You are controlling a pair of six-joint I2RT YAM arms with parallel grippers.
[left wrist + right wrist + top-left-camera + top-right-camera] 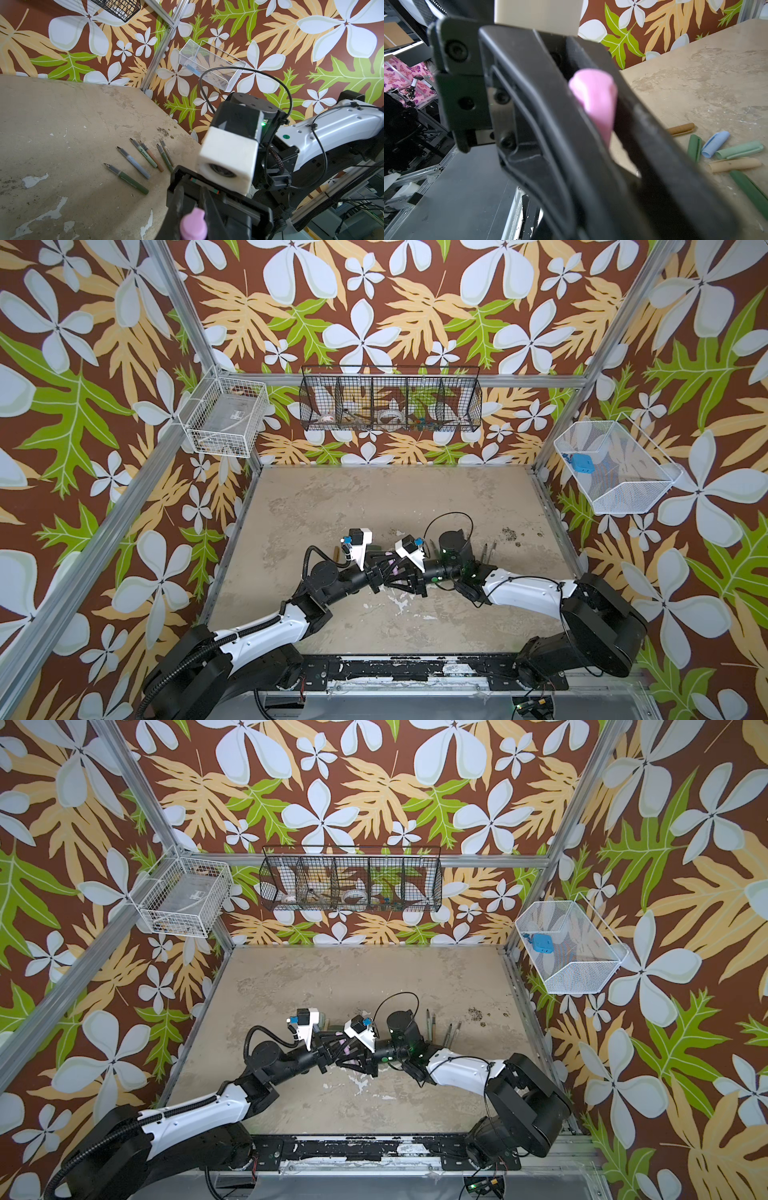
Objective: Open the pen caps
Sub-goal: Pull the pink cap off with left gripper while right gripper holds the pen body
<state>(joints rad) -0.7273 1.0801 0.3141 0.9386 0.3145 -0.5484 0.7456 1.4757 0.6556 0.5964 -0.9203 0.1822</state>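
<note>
My two grippers meet nose to nose over the middle of the table, left gripper [384, 568] and right gripper [401, 577], with a pink pen [393, 561] between them. In the right wrist view the left gripper's fingers [550, 108] clamp the pink pen [593, 99]. From the left wrist, the right gripper [192, 207] is closing round the pen's pink end [193, 226]. I cannot tell which end is the cap. Several loose pen caps lie on the table, among them brown [681, 128], light blue [714, 143] and beige [735, 164].
Several uncapped pen bodies [134, 162] lie in a row on the table behind the right arm [523, 589]. A white wire basket [224, 418] hangs on the left wall, a black one [390, 402] on the back wall, and a white one [615, 468] on the right wall.
</note>
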